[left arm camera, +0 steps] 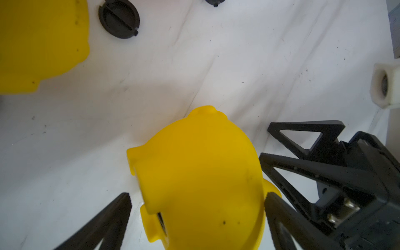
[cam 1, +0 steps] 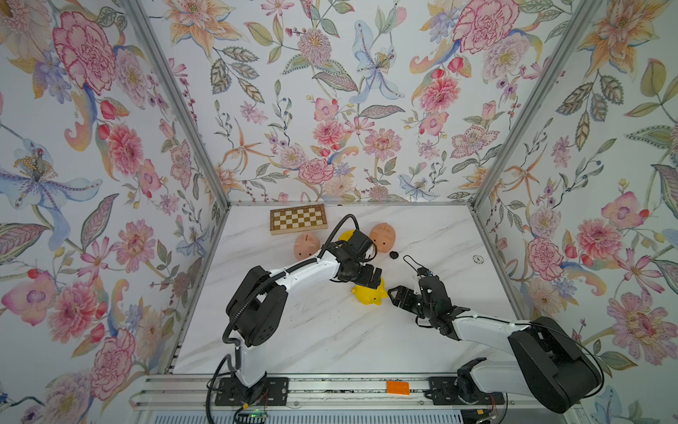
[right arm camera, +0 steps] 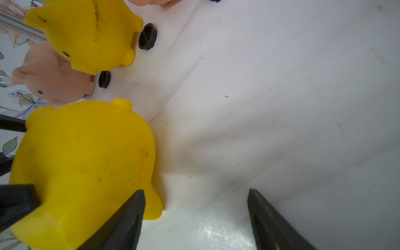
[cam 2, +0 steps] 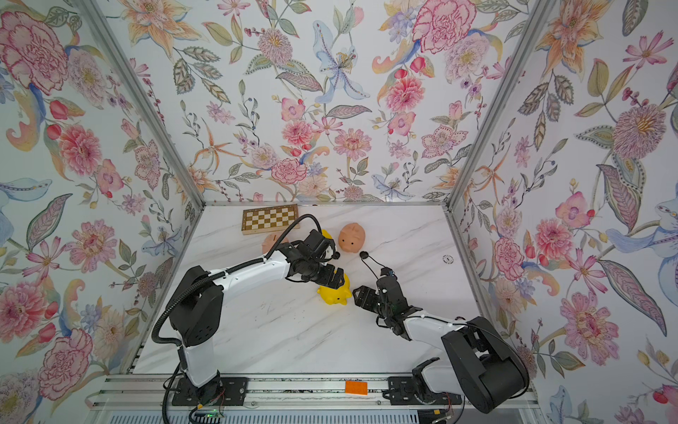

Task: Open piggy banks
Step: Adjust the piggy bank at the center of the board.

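A yellow piggy bank (cam 1: 368, 296) (left arm camera: 201, 173) lies on the marble table (cam 1: 330, 330) near the middle. My left gripper (cam 1: 370, 283) (left arm camera: 198, 194) stands open astride it, one finger (left arm camera: 119, 214) a little clear of its side, the other finger (left arm camera: 279, 214) against it. My right gripper (cam 1: 392, 293) (right arm camera: 194, 216) is open just right of this pig (right arm camera: 82, 162), empty, with one finger (right arm camera: 127, 218) beside it. Farther back are a second yellow piggy bank (right arm camera: 86, 32), mostly hidden by the left arm in both top views, and two pink ones (cam 1: 382, 236) (cam 1: 306, 246). Loose black plugs (left arm camera: 119, 19) (right arm camera: 104, 79) (cam 1: 394, 254) lie on the table.
A chessboard (cam 1: 298, 218) lies at the back of the table by the wall. Floral walls close in three sides. An orange block (cam 1: 398, 387) sits on the front rail between the arm bases.
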### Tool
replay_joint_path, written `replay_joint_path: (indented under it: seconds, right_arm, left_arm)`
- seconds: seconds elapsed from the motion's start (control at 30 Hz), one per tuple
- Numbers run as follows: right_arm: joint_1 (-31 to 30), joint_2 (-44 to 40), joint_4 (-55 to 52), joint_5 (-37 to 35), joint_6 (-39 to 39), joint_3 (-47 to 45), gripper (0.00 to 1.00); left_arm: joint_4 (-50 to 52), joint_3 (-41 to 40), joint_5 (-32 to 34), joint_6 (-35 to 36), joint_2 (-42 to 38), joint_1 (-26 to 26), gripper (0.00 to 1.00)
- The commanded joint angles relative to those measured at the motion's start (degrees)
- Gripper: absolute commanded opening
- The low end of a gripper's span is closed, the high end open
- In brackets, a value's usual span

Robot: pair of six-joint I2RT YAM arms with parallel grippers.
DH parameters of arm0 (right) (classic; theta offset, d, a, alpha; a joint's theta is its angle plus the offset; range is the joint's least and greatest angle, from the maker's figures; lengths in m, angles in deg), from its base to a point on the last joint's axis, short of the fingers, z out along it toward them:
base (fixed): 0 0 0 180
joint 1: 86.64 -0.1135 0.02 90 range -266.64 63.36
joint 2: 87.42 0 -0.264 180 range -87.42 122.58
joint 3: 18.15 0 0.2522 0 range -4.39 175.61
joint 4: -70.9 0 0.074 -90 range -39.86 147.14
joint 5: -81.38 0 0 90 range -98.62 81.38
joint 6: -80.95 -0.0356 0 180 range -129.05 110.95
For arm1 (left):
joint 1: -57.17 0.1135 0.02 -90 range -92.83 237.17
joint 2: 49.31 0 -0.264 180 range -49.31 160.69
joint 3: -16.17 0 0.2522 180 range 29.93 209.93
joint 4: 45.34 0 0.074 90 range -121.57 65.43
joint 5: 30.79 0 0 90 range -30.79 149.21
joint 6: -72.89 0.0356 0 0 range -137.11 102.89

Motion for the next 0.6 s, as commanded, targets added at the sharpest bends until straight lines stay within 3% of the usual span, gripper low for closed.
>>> replay_joint_path:
  seconds: [0.0, 0.27, 0.57]
  right_arm:
    - [-0.4, 0.9, -1.5, 0.4, 0.6, 0.8, 0.77]
    - [0.1, 0.7, -2.1, 0.0, 1.0, 1.0, 0.77]
    - [3.7, -3.1, 0.7, 8.7, -0.5, -0.5, 0.78]
  left_arm:
    - [-0.8, -1.7, -1.4, 0.0, 1.4, 0.8, 0.99]
    - [-11.7, -12.0, -10.8, -3.6, -2.0, 4.3, 0.98]
    - [-27.3, -26.1, -20.5, -7.6, -7.1, 9.2, 0.95]
